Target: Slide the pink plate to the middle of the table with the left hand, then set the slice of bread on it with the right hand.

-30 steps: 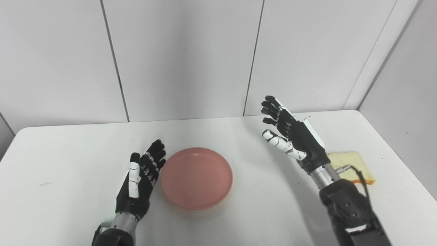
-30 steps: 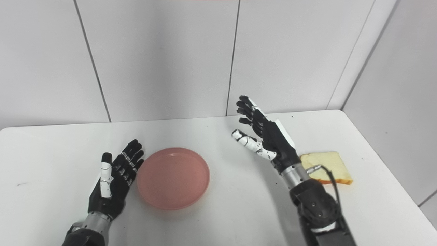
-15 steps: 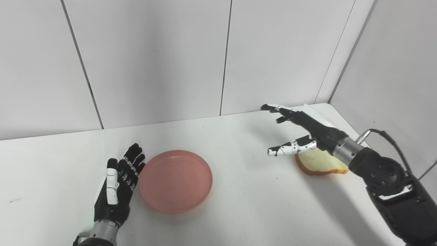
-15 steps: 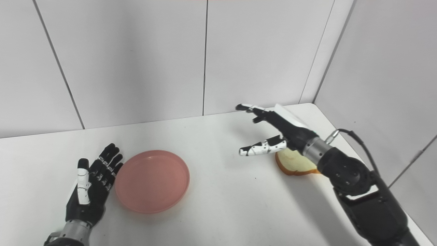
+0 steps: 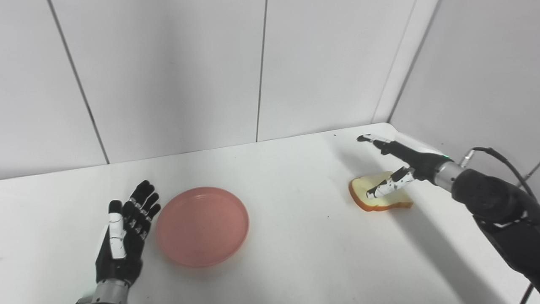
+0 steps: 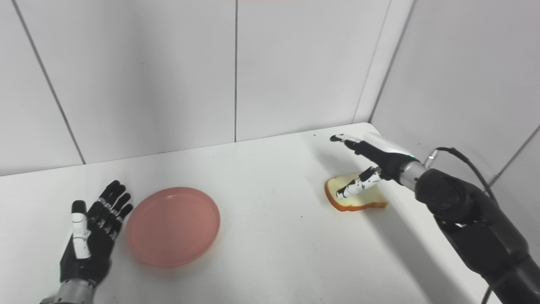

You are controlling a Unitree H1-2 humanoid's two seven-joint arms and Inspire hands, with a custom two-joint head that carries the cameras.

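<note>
The pink plate (image 5: 201, 225) lies empty on the white table (image 5: 295, 236), left of the middle. My left hand (image 5: 122, 236) is open, palm facing right, just left of the plate's rim and apart from it. The slice of bread (image 5: 379, 195) lies flat near the table's right edge. My right hand (image 5: 398, 162) is open above the bread's far right side, fingers stretched to the left, thumb hanging over the slice. It holds nothing.
White wall panels (image 5: 261, 71) close the back, and a side wall (image 5: 476, 76) stands close to the right of the bread. The table's right edge runs just beyond my right forearm (image 5: 493, 202).
The camera has turned right, shifting the whole picture left. My right hand swung from mid-table out to the right and lowered over the bread. The left hand and plate stayed put.
</note>
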